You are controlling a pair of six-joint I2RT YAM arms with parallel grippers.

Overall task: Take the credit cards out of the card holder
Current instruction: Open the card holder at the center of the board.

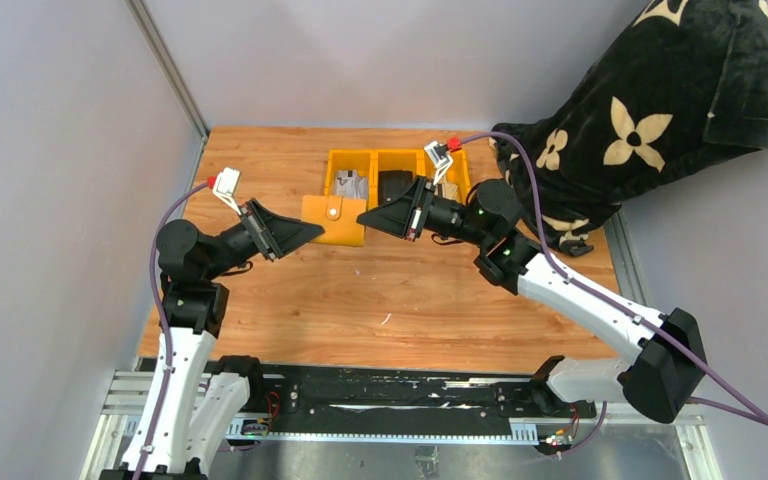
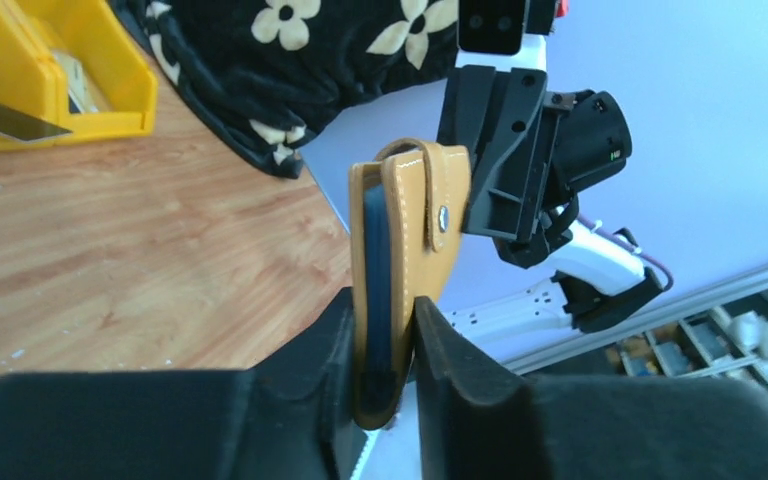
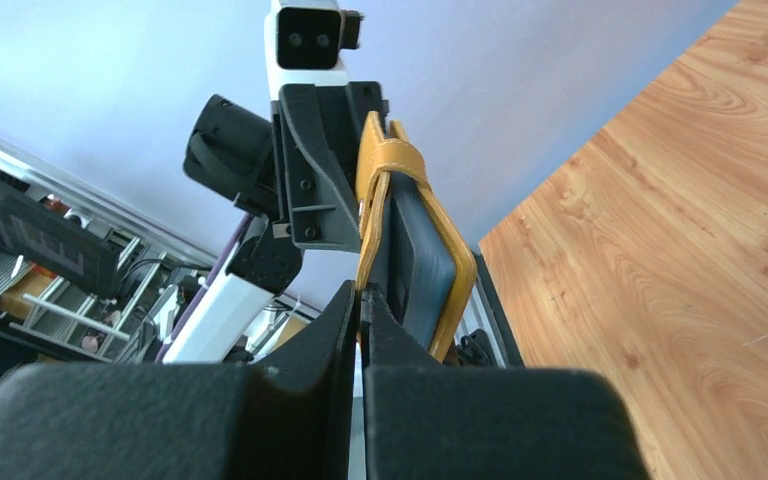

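Card holder [image 2: 415, 240] gripped in left pincer [image 2: 383, 310]: both fingers pressed on near edge. Holder stands upright out of pincer, strap looped over far end, grey-blue lining showing between yellow leaves. Right pincer [image 3: 361, 295] directly opposite, fingers pressed together on thin yellow leaf at holder's other edge. Holder hangs between both pincers, clear above worktop [image 1: 410, 290]. Beyond right pincer: yellow bins [image 1: 331, 170] at far side of worktop. Further off, right of it: black flowered blanket [image 1: 660, 100].

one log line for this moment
left gripper: shut on card holder; right gripper: shut on card holder; strap: snapped shut
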